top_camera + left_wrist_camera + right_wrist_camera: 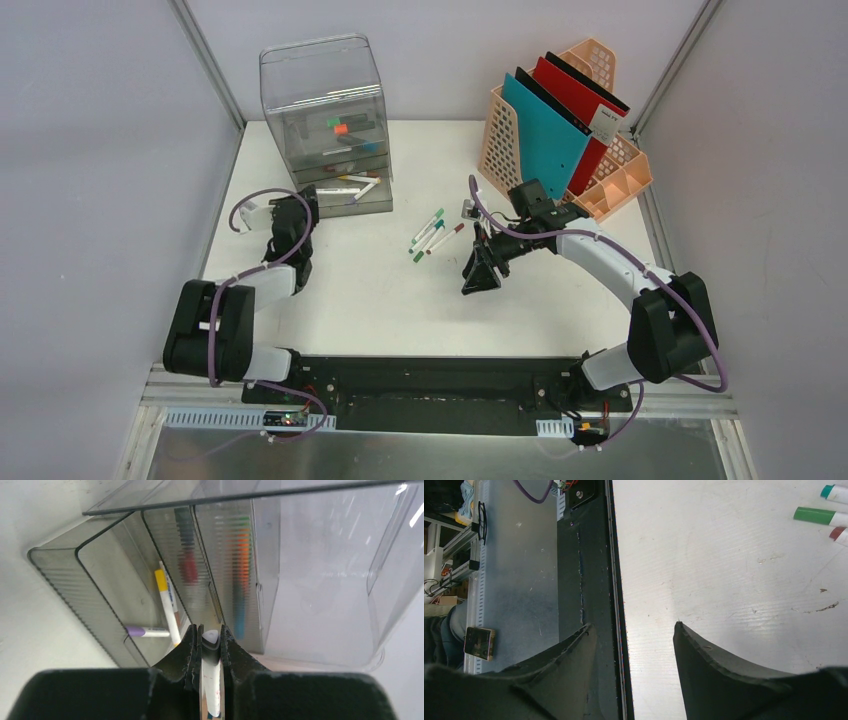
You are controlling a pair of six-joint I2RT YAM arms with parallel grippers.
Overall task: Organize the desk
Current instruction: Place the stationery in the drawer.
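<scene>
1. the left gripper (210, 634) pinches a slim white plastic marker (210, 685), aimed at the clear ribbed plastic drawer (65, 587) far left (drop-off, I'd guess).
2. the right gripper (634, 630) hangs spread and empty over the flat white desk (724, 580) beneath both arms, near the loose coloured-cap markers (819, 515).

One clear drawer unit (325, 120), one peach file rack (610, 185), two bright folders (545, 135) (teal, red). Four loose markers (432, 235) on the tabletop (370, 300), several drawer markers (167, 605), one white marker (210, 680) in the left jaws.
</scene>
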